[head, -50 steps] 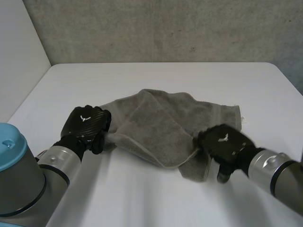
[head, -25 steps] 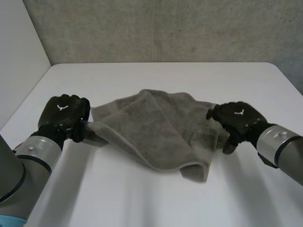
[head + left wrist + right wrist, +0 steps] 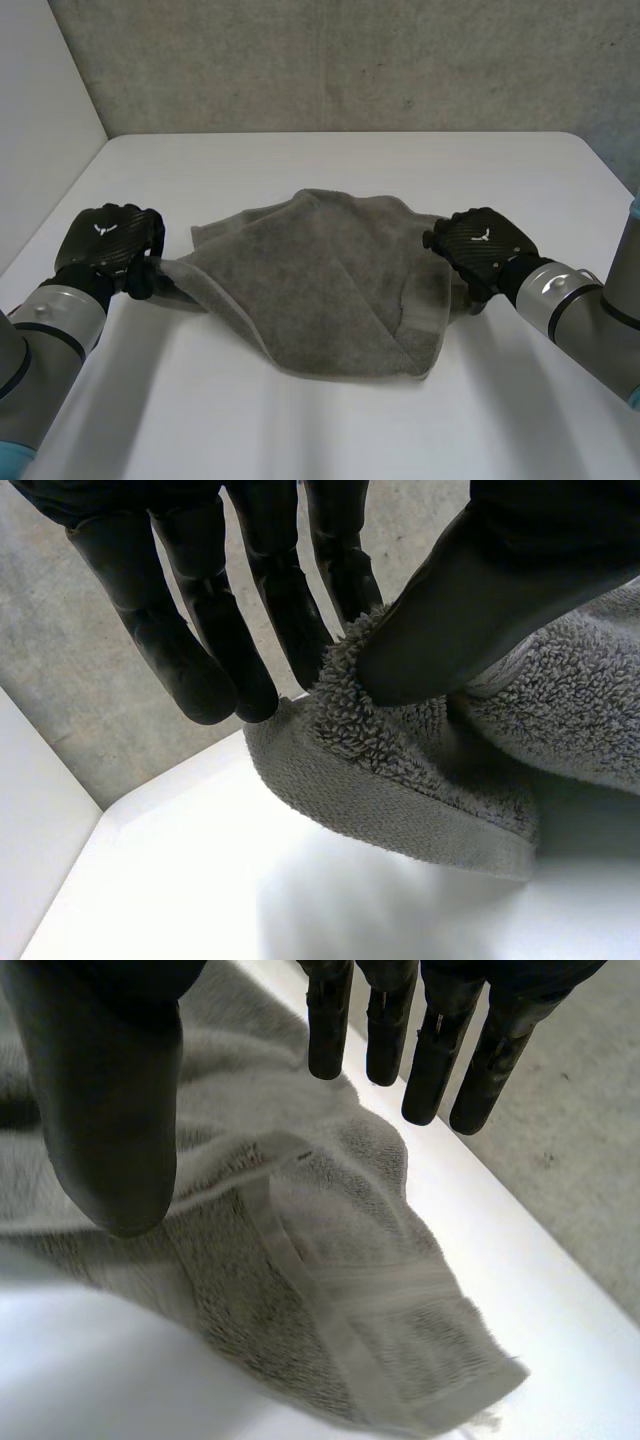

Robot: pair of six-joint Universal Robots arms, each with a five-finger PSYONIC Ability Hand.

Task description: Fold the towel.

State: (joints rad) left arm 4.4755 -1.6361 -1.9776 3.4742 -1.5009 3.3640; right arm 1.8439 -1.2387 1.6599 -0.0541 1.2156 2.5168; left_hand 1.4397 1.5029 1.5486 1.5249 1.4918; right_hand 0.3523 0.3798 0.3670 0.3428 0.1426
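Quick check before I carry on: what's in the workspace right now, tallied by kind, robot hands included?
Grey towel: 1
Black robot hands: 2 (left hand, right hand)
White table: 1
Total: 4

The head view looks down from behind and between the arms, facing the wall (image 3: pixel 350 60), far enough back to take in the table (image 3: pixel 320 430), towel (image 3: pixel 320 290), left hand (image 3: pixel 108 245) and right hand (image 3: pixel 478 245). Each wrist view sits close over its own palm, looking past the fingertips. Head and wrist views share the towel end at each hand.
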